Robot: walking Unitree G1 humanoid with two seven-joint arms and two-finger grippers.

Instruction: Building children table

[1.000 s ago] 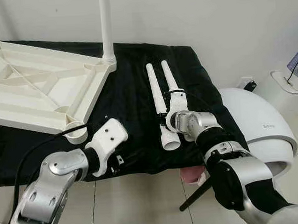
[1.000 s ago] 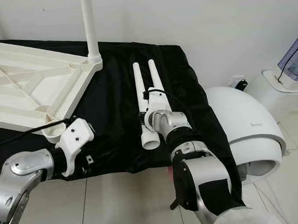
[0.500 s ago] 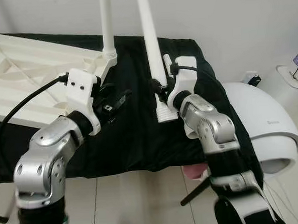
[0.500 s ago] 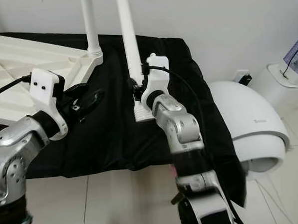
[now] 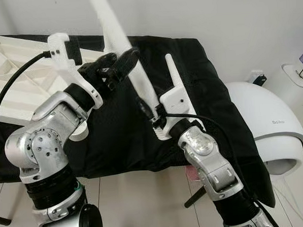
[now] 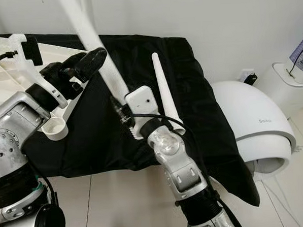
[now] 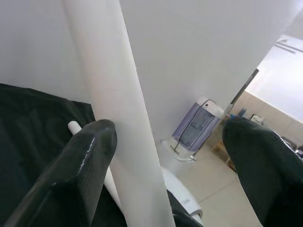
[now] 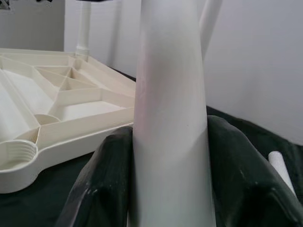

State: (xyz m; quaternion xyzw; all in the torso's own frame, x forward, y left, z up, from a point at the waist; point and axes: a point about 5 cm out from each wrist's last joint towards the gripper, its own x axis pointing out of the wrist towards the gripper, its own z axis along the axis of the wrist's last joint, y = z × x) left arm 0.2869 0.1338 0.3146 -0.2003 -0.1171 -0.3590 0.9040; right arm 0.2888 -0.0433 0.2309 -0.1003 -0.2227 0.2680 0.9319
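Smooth white tapered leg (image 5: 118, 41) raised, tilted over the black cloth (image 5: 211, 97)

Right gripper (image 5: 152, 115) clenched around the leg's thick threaded end; left gripper (image 5: 116, 62) spread wide, one finger (image 7: 90, 161) touching the shaft higher up; half a second ago the leg stood upright; a second leg (image 6: 163, 90) lies on the cloth; the ribbed, upturned tabletop (image 5: 12, 70) rests beside.

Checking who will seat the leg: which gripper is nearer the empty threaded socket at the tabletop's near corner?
Left. The left gripper reaches out just past the socket, open around the raised leg. The right gripper clamps that leg's lower end, farther right.
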